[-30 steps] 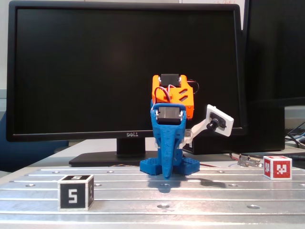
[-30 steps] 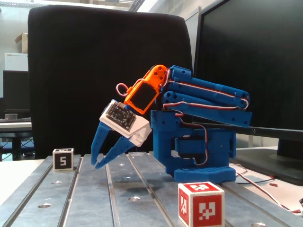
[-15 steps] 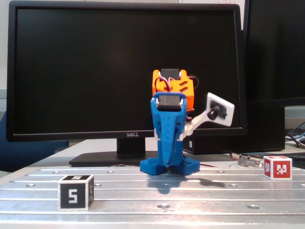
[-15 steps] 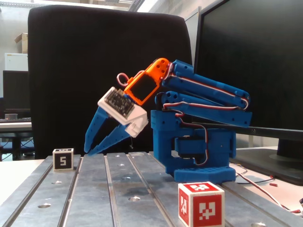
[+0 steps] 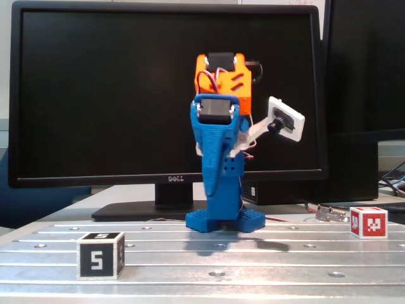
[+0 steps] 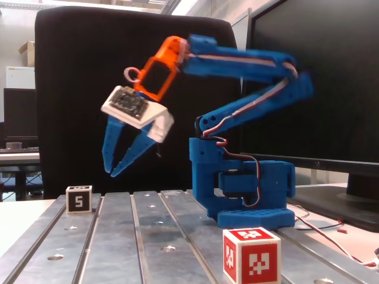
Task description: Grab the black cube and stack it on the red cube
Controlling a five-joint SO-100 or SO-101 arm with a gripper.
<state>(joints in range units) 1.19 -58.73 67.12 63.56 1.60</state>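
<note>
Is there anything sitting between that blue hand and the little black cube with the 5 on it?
Nothing visible. The hand hangs closed in the air above the table, with only bare metal between it and the black cube.

We see soft, even indoor light in both fixed views, bright enough to read the metal table [image 5: 266,256], whose slats give a pale sheen without harsh glare. Below the blue arm base [image 5: 224,221] lies a faint, diffuse shadow on the table. The Dell monitor [image 5: 114,95] behind it is dark and matte. In a fixed view the arm [image 6: 237,59] looks slightly smeared, and ceiling lights glow above the black chair back [image 6: 89,71]. Both pictures are grainy.
</note>
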